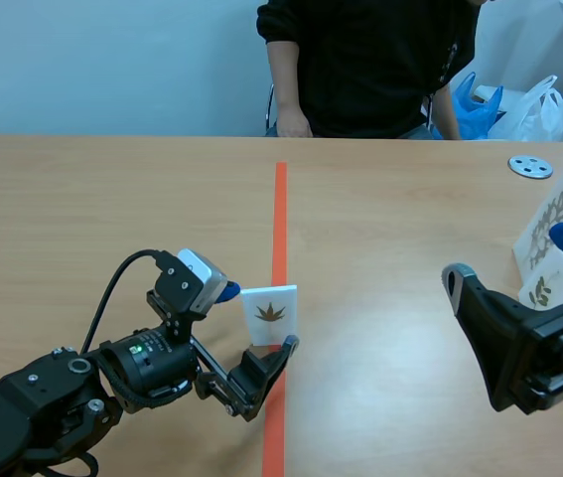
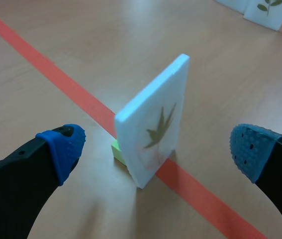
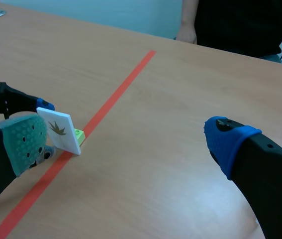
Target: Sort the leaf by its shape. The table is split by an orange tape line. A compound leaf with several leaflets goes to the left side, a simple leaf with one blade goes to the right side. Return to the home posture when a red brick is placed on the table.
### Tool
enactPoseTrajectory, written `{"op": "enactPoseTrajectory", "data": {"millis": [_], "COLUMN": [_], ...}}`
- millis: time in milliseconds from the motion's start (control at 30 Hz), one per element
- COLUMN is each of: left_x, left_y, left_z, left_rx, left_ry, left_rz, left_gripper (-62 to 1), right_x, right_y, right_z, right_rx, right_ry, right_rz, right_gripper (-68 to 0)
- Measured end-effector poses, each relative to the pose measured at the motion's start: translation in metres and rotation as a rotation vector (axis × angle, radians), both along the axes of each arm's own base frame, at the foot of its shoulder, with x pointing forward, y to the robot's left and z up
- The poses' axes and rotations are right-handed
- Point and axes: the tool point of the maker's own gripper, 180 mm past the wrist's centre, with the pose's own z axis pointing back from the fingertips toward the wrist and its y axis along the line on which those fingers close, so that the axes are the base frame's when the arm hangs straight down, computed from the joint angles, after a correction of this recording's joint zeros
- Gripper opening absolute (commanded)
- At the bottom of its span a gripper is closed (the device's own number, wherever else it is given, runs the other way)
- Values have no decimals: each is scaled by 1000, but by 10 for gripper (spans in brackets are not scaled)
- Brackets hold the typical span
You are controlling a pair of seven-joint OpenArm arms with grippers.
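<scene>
Scene view, leaf card: leaf card (image 1: 269,315) stood upright on the orange tape line (image 1: 280,209), near my edge of the tabletop (image 1: 112,199), with its printed face turned toward me.
Scene view, left hand: my left hand (image 1: 258,319) was much the nearer one. It was spread wide with a finger on either side of the leaf card and held nothing.
Scene view, right hand: my right hand (image 1: 514,260) hung well apart over the right side, fingers wide and empty, near two other cards (image 1: 549,238).
Left wrist view, leaf card: the leaf card (image 2: 153,124) rose straight ahead between my fingertips with its long axis vertical. It was seated on a small green foot (image 2: 116,149) that rested on the tape, and it stood at a slant to the line between my pads, not square to it.
Left wrist view, hand: both blue pads (image 2: 63,149) were clear of the leaf card, with tabletop showing on each side and no contact that I could see.
Right wrist view: the leaf card (image 3: 58,129) sat far ahead on the tape, off toward my grey-green pad (image 3: 24,142). My fingers were spread wide on nothing.
Leaf shape: several narrow points fanned from one stalk, so I judged it compound and bound for the left side.
Next move: closing should pinch the two faces. Because of the slant, I judged one pad might touch first and tip the leaf card.
</scene>
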Motion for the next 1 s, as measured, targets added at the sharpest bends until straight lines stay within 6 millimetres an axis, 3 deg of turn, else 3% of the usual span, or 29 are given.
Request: {"op": "enactPoseTrajectory", "data": {"millis": [200, 367, 700, 1000], "left_x": [-8, -4, -3, -3], "left_y": [-9, -15, -13, -13], "left_z": [-4, -5, -11, -11], "left_rx": [12, 16, 31, 31], "left_ry": [3, -7, -2, -2], "left_rz": [-27, -1, 7, 7], "left_gripper": [13, -156, -412, -541], "right_x": [0, 0, 0, 0], "right_y": [0, 0, 0, 0], "right_z": [0, 1, 2, 2], "right_rx": [1, 3, 6, 6], "right_ry": [-2, -6, -12, -12], "right_rz": [0, 0, 0, 0], "right_gripper": [4, 4, 4, 4]}}
